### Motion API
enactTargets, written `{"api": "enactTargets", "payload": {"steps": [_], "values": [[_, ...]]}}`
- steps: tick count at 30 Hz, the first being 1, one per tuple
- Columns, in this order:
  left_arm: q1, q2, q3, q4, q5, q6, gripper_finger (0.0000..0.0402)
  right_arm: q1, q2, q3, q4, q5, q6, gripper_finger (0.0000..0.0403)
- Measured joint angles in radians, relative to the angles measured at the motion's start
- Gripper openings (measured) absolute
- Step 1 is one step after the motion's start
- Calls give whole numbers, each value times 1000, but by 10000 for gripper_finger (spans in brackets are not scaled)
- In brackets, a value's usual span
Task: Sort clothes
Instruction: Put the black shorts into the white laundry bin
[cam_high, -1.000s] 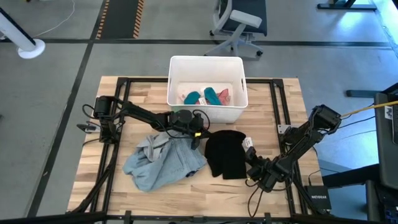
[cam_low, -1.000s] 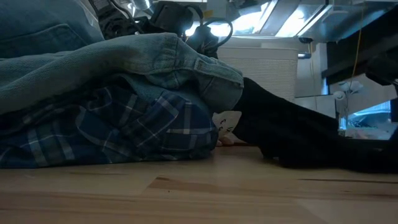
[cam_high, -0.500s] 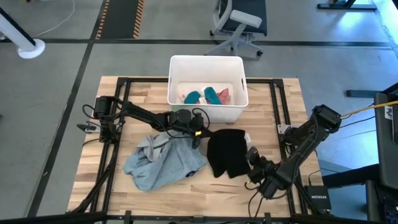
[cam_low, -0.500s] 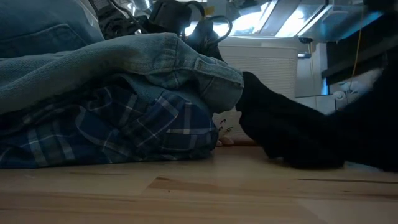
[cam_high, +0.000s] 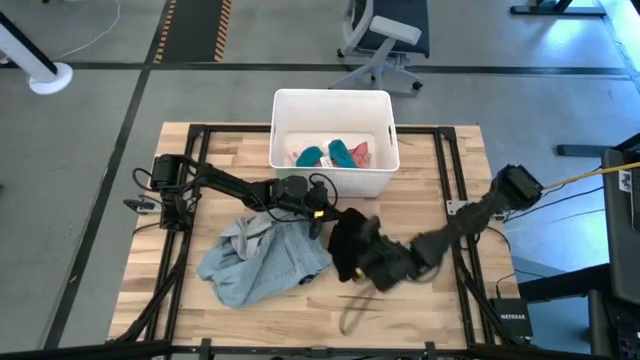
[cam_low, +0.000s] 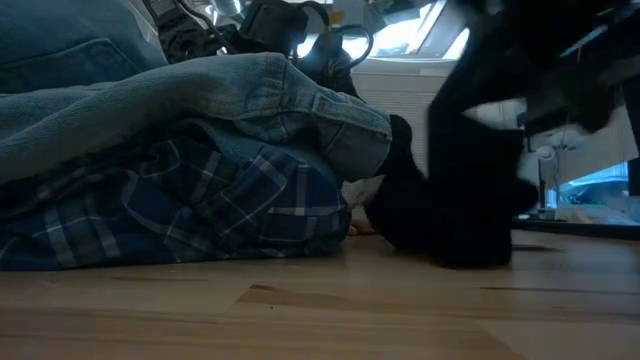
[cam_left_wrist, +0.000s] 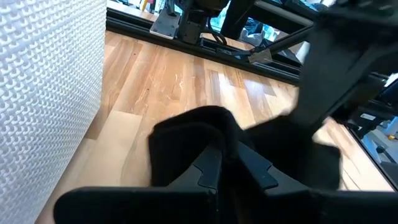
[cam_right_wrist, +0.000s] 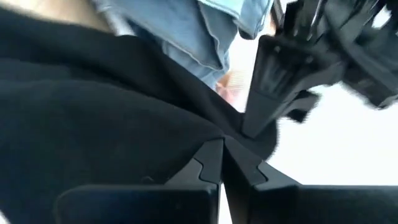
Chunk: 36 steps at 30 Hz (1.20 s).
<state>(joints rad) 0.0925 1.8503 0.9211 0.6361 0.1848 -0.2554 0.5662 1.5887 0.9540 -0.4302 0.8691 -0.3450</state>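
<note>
A black garment (cam_high: 348, 240) hangs bunched between my two grippers. My left gripper (cam_high: 322, 212) is shut at its far left corner, just in front of the white bin (cam_high: 385, 180). My right gripper (cam_high: 378, 262) is shut on its near right part and held above the table. A grey-blue shirt (cam_high: 265, 255) lies to the left on a blue-and-white plaid shirt (cam_low: 200, 200), which rests on the table. Teal and pink pieces (cam_high: 335, 154) lie in the bin. My left gripper pinches a corner of the black garment (cam_left_wrist: 208, 127) between its two fingers, coming nearly level from the table's left; the cloth there is held up above the table. My right gripper pinches the black cloth (cam_right_wrist: 180, 134) between its two fingers, slanting down from the right. One layer or several, I cannot tell. The cloth hangs below the fingers, its lower part (cam_low: 440, 250) on the table.
The bin's mesh wall (cam_left_wrist: 43, 81) stands close beside my left gripper. A black frame (cam_high: 445, 190) runs around the table top. Bare wood shows along the near edge (cam_high: 330, 320) and at the right (cam_high: 425, 205).
My right gripper has risen and swung toward the table's left, turning as it went, with the black garment's near right part. That part has lifted and folded over toward the left, so the garment is bunched; its far left corner has stayed at my left gripper.
</note>
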Motion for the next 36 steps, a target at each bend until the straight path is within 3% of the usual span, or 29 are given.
{"api": "enactTargets", "payload": {"steps": [7,16,20,28,36], "values": [[0,0,0,-16,3,9,15,-160,0,-26,120,-167,129,44],[0,0,1,-18,58,28,15,-180,-1,-25,69,-242,161,182],[0,0,1,-14,101,33,15,-180,-2,-25,3,-278,228,224],[-28,0,1,-17,174,112,15,-180,-2,-25,2,-143,244,238],[-64,0,1,5,197,236,15,-180,-2,-25,196,-344,104,239]]}}
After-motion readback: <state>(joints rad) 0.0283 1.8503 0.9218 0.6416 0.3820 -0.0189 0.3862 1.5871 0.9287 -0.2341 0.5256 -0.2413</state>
